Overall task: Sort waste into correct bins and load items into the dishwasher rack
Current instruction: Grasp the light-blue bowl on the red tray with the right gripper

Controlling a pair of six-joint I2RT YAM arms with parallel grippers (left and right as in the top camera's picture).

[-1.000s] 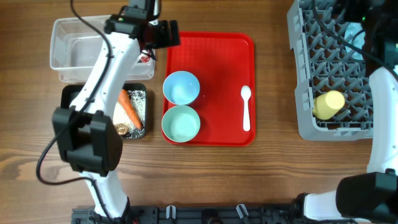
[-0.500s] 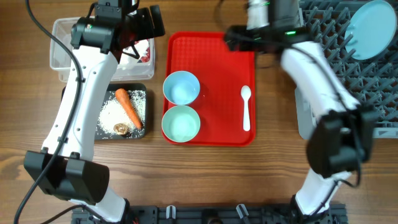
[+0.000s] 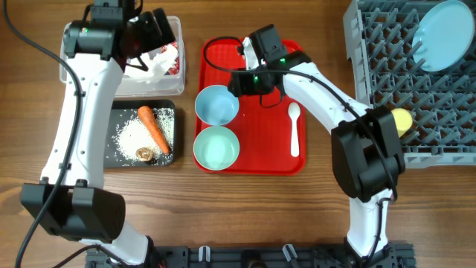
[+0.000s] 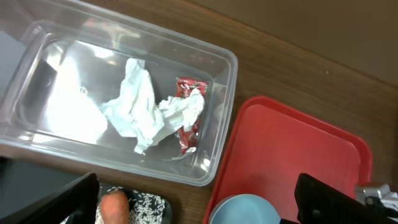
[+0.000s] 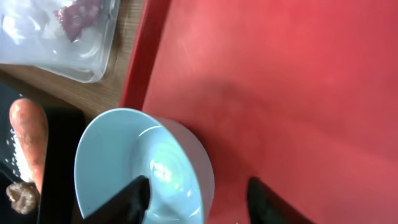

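My right gripper point(image 3: 238, 80) point(image 5: 199, 200) is low over the red tray's left side, open. Its jaws straddle the rim of the pale blue bowl point(image 3: 217, 104) point(image 5: 134, 155): one finger inside, the other outside with a gap to the wall. The mint bowl point(image 3: 216, 147) sits just in front, and the white spoon point(image 3: 294, 128) lies to the right. My left gripper point(image 3: 155, 37) point(image 4: 202, 202) hangs wide open and empty above the clear tub point(image 3: 82, 71) point(image 4: 219, 87). That tub holds crumpled tissue point(image 4: 134, 102) and the red wrapper point(image 4: 186, 118). The light blue plate point(image 3: 444, 24) and yellow cup point(image 3: 401, 119) are in the grey rack point(image 3: 372, 89).
The black tray point(image 3: 119, 110) in front of the tub holds the carrot point(image 3: 154, 128), rice grains point(image 3: 130, 134) and a brown lump point(image 3: 145, 154). The red tray point(image 3: 268, 152) lies between the bins and the rack. Bare wood runs along the table's front.
My right arm has swung from the rack across to the red tray and come down over the pale blue bowl, its jaws narrowing. The left arm has drifted slightly left over the tub.
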